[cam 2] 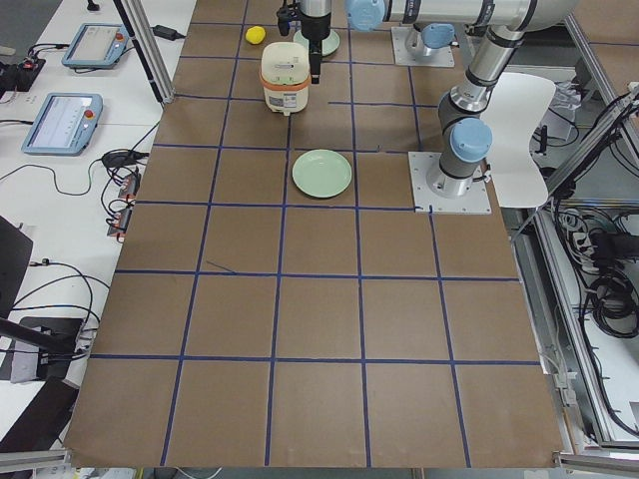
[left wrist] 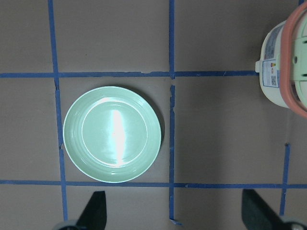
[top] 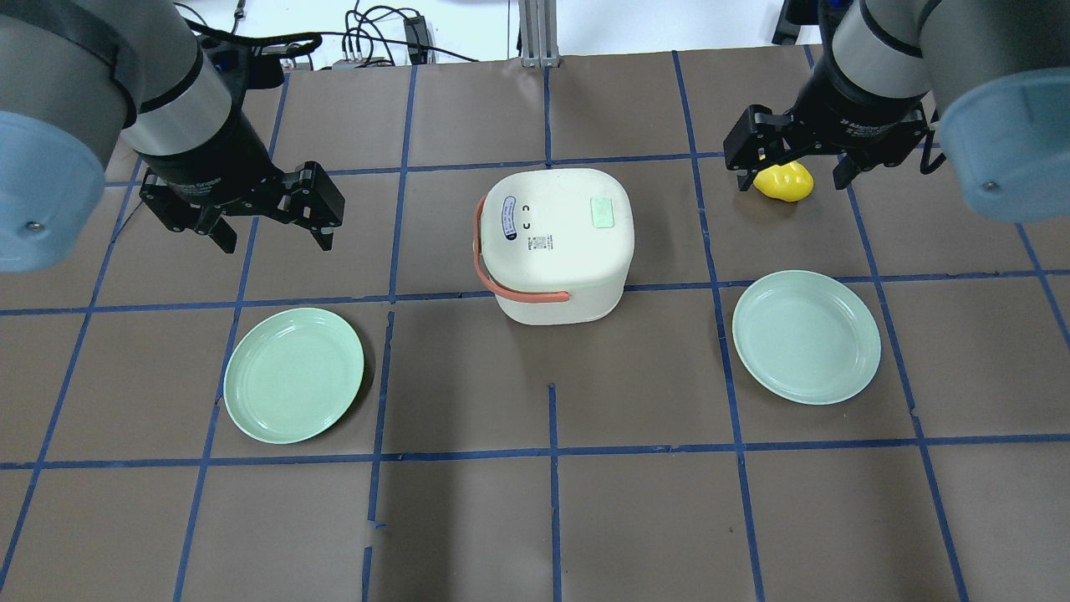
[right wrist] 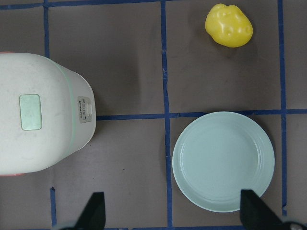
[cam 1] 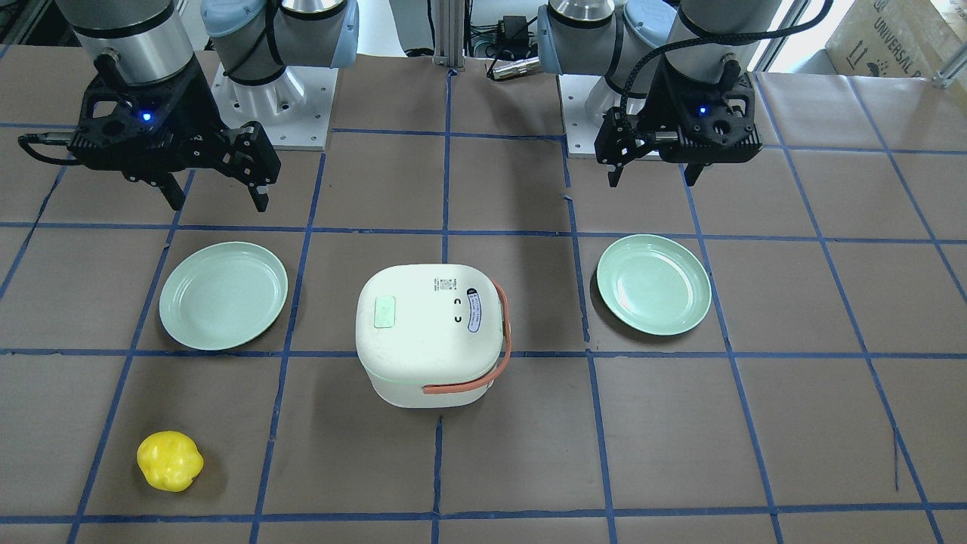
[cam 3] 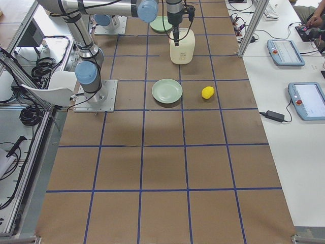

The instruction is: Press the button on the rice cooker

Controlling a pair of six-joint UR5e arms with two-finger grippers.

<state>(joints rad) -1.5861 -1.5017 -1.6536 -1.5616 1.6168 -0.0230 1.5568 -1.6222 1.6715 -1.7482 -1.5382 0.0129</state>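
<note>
The rice cooker stands between both claws.
It lies rightward of the left claw and leftward of the right claw, well apart from both; each claw gapes, holding nothing.

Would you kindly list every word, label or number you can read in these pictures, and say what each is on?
"UNIVERSAL", cut off by the frame edge: on the cardboard box.
Oval label on the rice cooker lid: too small to read.
Print block beside it: too small to read.
Side sticker on the cooker: blurred.
</note>
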